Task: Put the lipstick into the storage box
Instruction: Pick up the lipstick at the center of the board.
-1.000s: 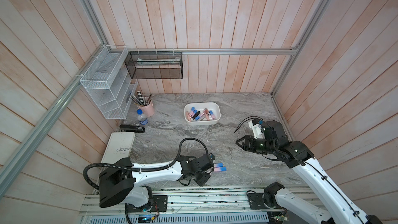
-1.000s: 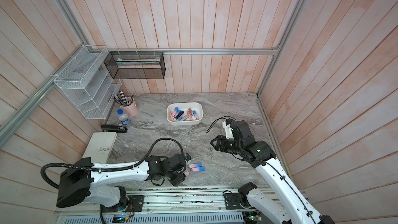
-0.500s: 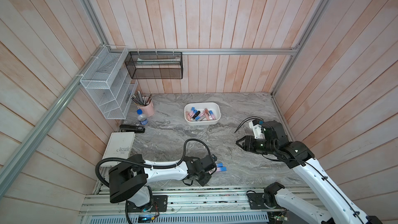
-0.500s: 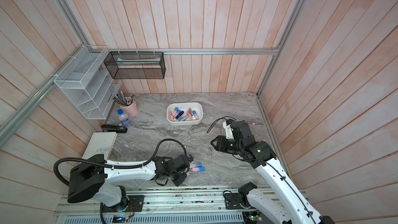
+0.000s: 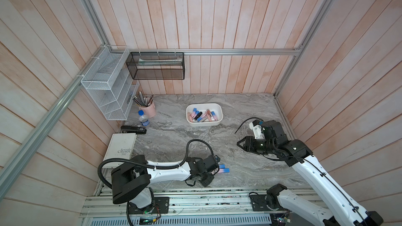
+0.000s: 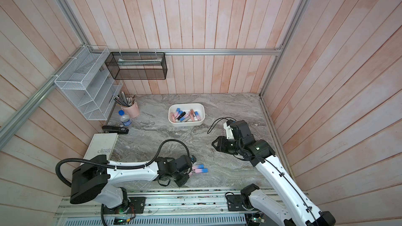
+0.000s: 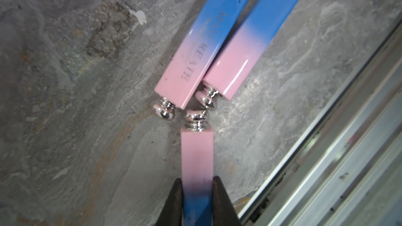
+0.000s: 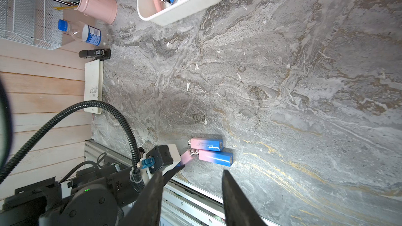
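Along the left wall stand the rack (image 5: 104, 88), cup (image 5: 149, 109), bottle (image 5: 143, 120), stapler (image 5: 133, 129) and book (image 5: 120, 148). All are well apart from the work area, and none is judged to matter for the carry.

At the near edge of the bench (image 5: 174, 140), just beside the rail (image 7: 326, 148), the left hand (image 7: 197, 179) is clamped on the lipstick (image 7: 196, 155).
- Grip: the fingers (image 7: 174, 201) press the two opposite flat sides of the square tube, at the pink-to-blue change. Flat faces give the pads a seat that should resist rolling.
- Attitude: the silver knob points away from the hand, and the blue end runs back between the jaws.
- Contact: the knob touches, or nearly touches, the knobs of two loose lipsticks (image 7: 201, 40) lying side by side and touching on the bench. Whether the held tube is clear of the bench cannot be told.
- Judgement: lift straight up before any travel, since a sideways start could drag the loose pair toward the rail.

At the far middle of the bench sits the box (image 5: 204, 123), well apart from the left hand. It is open-topped and already holds several lipsticks — a release from above should do.

Right of the box, the right hand (image 5: 239, 145) hovers over bare bench with its jaws partly open and nothing between them. It points toward the left arm's side. It lies near the line from the pickup point to the box — judged a standby pose, so the carry should pass to its left.
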You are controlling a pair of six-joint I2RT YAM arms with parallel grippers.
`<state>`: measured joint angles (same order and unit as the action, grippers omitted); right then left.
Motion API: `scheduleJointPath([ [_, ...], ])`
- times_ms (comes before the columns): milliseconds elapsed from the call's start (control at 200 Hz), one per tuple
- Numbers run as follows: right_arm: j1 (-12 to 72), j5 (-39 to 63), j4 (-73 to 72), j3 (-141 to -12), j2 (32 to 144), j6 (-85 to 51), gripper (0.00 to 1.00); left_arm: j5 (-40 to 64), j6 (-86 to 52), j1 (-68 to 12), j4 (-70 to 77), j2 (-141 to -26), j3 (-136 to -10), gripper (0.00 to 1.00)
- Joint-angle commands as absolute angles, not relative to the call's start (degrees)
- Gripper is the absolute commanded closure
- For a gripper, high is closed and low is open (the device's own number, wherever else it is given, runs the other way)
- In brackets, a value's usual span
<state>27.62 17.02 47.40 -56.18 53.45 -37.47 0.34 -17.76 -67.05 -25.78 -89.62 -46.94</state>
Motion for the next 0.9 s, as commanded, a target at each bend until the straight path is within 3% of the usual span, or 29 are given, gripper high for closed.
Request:
scheduleJointPath([
  [0,27.9,17.5,46.6,-56.5,54.4,-36.7,0.54,1.0,-16.2,-66.2,-27.3,-92.5,-47.1,0.78],
  [300,27.7,17.0,46.1,-59.6,58.7,-35.4,0.54,1.0,-14.7,-62.7,-32.3,-88.8,-49.1,0.84],
  [550,25.9,18.6,43.8,-60.4,62.5,-33.6,0.54,1.9,-9.7,-49.7,-36.4,-84.8,-57.1,0.82],
  [895,21.7,21.4,38.6,-62.5,69.0,-30.6,0.54,3.6,0.1,-34.9,-36.1,-100.5,-82.1,0.80],
])
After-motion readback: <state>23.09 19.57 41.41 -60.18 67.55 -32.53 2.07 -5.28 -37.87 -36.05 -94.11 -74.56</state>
